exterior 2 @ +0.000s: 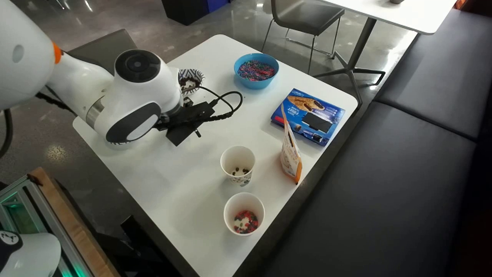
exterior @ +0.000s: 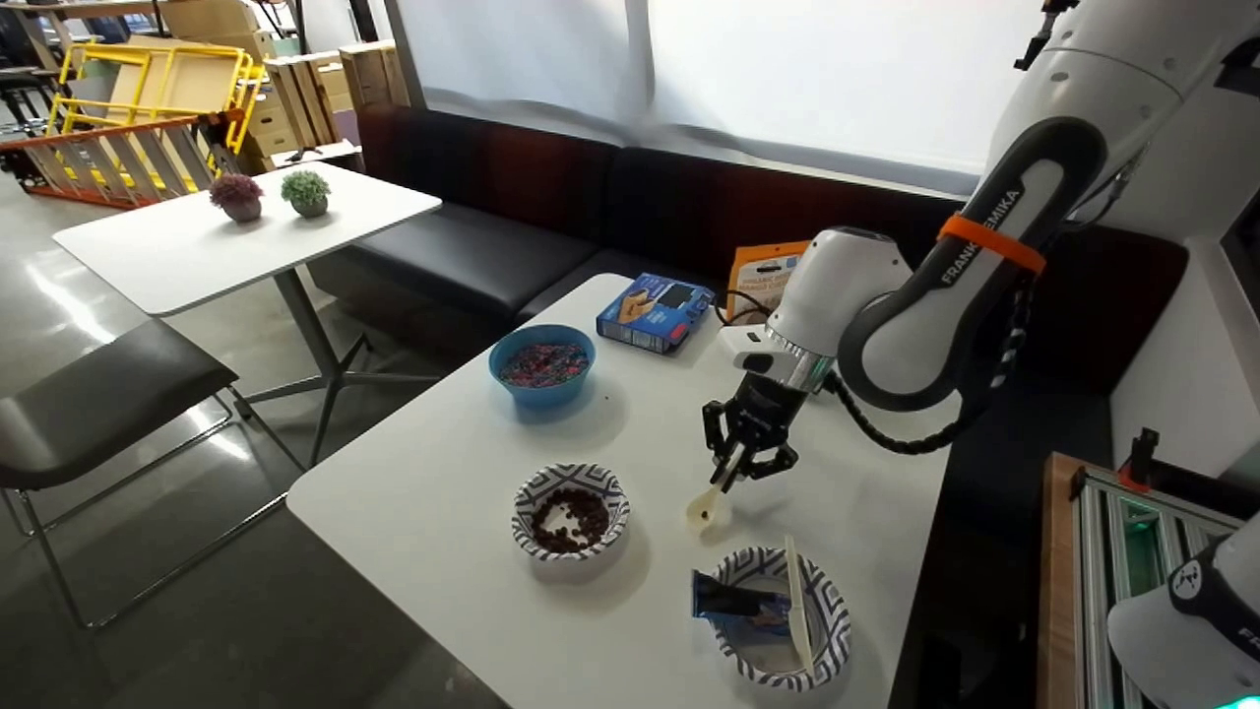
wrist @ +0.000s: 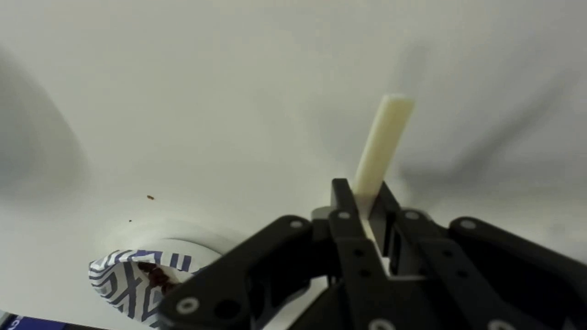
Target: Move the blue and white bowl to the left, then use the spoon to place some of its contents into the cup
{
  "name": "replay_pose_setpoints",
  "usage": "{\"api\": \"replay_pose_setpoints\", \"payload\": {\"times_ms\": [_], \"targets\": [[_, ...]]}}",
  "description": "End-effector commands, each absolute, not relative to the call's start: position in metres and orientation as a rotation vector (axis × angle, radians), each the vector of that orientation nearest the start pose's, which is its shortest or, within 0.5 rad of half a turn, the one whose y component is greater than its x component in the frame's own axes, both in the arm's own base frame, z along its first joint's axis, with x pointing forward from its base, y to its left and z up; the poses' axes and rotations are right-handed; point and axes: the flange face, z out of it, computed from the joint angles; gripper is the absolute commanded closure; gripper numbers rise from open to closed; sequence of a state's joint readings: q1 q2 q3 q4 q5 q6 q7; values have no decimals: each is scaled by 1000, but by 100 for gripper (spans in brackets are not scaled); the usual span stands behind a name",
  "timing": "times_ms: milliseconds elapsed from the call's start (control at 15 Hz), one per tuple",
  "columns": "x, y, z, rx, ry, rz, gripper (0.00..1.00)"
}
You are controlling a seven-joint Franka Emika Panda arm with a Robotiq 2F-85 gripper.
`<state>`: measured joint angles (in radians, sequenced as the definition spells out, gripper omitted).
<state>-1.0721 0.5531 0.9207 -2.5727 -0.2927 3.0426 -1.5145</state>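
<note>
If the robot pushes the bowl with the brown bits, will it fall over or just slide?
The bowl looks wide and fairly low, so it would probably slide rather than tip. White shows between the brown bits inside, so it is likely quite light. It looks thin and papery, so a hard squeeze might bend it.
</note>
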Motion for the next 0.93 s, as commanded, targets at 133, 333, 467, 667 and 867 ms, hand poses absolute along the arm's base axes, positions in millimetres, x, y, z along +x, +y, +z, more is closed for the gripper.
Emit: {"api": "replay_pose_setpoints", "payload": {"times_ms": [133,333,467,667,867], "targets": [[489,-7,179,-1933,-2137,-453,96],[508,-10,182,-1886,-2195,-373,96],[521,-9,180,-1832,-2201,-351,96],[533,-7,173,-1758,-2219,-295,96],[545,-6,166,-1689,-2282,-249,96]]}}
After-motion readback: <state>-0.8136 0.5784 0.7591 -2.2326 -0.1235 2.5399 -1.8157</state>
